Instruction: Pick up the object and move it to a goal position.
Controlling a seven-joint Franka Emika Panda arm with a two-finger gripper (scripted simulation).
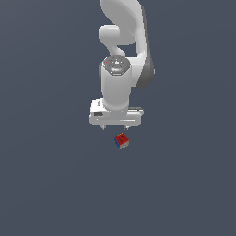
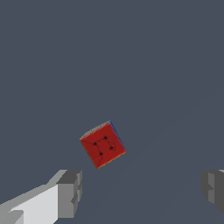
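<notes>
The object is a tiny cube (image 1: pixel 121 140) with a red top face with dark dots, a blue side and a pale side. It lies on the grey floor just in front of the arm's hand in the exterior view. In the wrist view the cube (image 2: pixel 103 145) sits rotated, ahead of the fingers and apart from them. My gripper (image 1: pixel 116 126) hangs above the floor with only its short fingertips showing under the white hand. In the wrist view the gripper (image 2: pixel 142 190) is open and empty, its two grey fingertips (image 2: pixel 70 192) wide apart.
The white arm (image 1: pixel 124 50) rises behind the hand in the exterior view. The floor (image 1: pixel 55 184) is a plain dark grey surface with no other objects in view.
</notes>
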